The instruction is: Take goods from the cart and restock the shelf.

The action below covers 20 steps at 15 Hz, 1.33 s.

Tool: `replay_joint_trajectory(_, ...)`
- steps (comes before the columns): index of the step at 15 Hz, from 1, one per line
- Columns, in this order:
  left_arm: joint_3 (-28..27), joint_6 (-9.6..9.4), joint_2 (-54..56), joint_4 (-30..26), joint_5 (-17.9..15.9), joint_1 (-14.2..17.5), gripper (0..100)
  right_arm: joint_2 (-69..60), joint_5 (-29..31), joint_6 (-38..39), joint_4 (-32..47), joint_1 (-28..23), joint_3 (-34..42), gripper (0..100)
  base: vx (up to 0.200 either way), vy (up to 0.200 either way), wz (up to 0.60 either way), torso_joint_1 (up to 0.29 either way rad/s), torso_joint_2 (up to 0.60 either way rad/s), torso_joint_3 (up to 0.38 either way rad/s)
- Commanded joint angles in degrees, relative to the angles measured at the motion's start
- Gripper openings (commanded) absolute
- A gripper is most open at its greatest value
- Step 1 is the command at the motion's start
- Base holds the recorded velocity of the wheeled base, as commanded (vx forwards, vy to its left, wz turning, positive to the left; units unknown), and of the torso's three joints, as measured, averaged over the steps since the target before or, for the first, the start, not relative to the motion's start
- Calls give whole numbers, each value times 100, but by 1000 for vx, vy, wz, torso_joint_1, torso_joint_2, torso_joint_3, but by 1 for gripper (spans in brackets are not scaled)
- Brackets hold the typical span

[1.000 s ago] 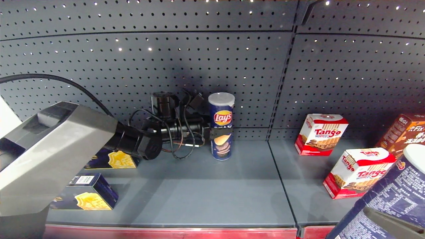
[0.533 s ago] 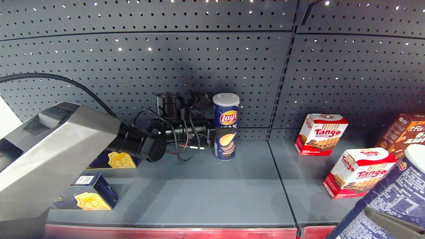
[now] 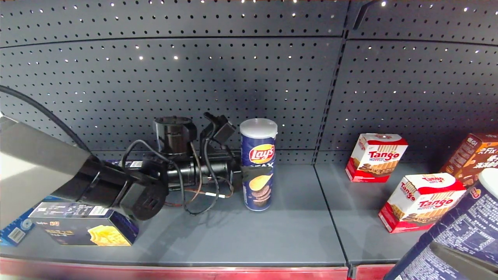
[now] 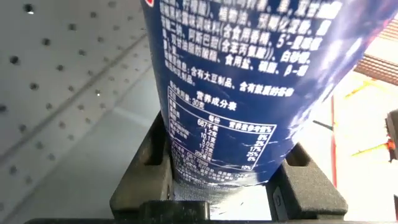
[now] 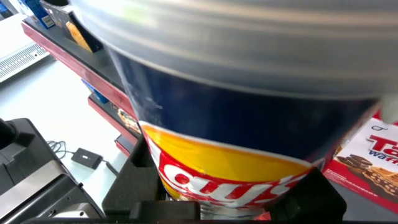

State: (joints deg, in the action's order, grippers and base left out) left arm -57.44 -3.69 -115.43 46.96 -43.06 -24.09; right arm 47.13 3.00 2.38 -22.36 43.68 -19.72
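Note:
A blue chips can [image 3: 258, 163] with a white lid stands upright mid-shelf, its base at or just above the grey shelf [image 3: 288, 233]. My left gripper [image 3: 249, 172] comes in from the left and is shut on the can's middle. In the left wrist view the can [image 4: 230, 93] sits between both fingers [image 4: 146, 180]. A second blue chips can [image 3: 455, 233] hangs at the lower right, off the shelf's front. My right gripper [image 5: 227, 193] is shut on that can [image 5: 236, 112].
Two red-and-white wafer boxes [image 3: 375, 157] [image 3: 422, 202] and a brown box [image 3: 474, 155] stand on the right shelf section. A dark blue box [image 3: 83, 229] lies at the front left. A pegboard wall [image 3: 233, 77] backs the shelf; a red strip [image 3: 194, 272] edges its front.
My left arm has drawn back from the pegboard with the can, which now stands closer to the shelf's front and slightly left. The right arm and its can have barely moved.

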Motion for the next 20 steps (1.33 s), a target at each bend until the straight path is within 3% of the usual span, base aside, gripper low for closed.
replay_joint_trajectory(1, 831, 0, 654, 446, 17, -34, 0, -2, -1, 0, 3, -35, -5, 0, 0, 0, 0, 0, 0, 0)
replay_joint_trajectory(3, 1095, 18, 891, 516, 43, -140, 0, -11, -1, 0, 3, -79, 4, 0, 0, 0, 0, 0, 0, 0)
replay_joint_trajectory(9, 1209, 18, 1330, 384, 201, -298, 0, -37, -10, 0, 3, -79, 12, 0, 0, 0, 0, 0, 0, 0)
replay_joint_trajectory(15, 2290, -26, 1823, 551, 61, -395, 0, -37, -10, 0, 38, -79, 12, 0, 0, 0, 0, 0, 0, 0)
replay_joint_trajectory(20, 2633, -17, 1770, 938, 61, -342, 0, -46, -10, 0, 38, -79, 12, 0, 0, 0, 0, 0, 0, 0)
